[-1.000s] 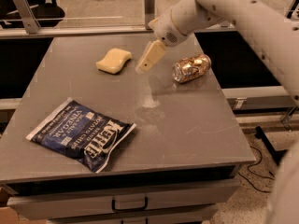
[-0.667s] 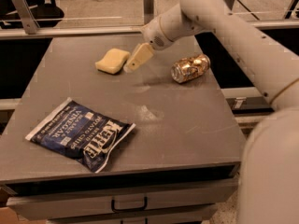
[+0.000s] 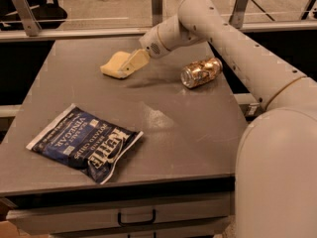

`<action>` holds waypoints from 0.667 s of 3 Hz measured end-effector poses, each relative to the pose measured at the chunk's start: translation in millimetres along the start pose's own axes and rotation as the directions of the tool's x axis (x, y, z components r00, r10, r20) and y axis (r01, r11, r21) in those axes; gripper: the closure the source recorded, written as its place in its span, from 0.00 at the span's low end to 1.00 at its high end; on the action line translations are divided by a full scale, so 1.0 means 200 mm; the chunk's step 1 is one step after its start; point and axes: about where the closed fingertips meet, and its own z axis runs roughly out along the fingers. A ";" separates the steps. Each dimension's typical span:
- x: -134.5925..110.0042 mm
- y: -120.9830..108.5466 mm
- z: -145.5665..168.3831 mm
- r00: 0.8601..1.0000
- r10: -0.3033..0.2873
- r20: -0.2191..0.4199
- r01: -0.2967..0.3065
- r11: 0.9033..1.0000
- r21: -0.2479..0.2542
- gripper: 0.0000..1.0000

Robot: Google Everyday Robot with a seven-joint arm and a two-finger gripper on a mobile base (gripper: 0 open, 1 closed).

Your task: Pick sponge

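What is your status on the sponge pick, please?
End effector at edge of sponge nearest the can. Sponge flat on far side of table. Can and chip bag lie apart from it.

Chip bag [image 3: 84, 145]: "KETTLE", "VINEGAR". Pincer [image 3: 131, 65] at sponge [image 3: 112, 66].

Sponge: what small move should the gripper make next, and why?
Probably ease a little toward the middle of the sponge before grasping: the gripper overlaps only its right end, and the sponge lies flat on the table.
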 end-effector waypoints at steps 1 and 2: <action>0.02 0.03 0.08 0.998 0.057 -0.006 -0.057 0.998 -0.024 0.00; 0.01 0.06 0.15 0.997 0.080 -0.002 -0.080 0.996 -0.038 0.18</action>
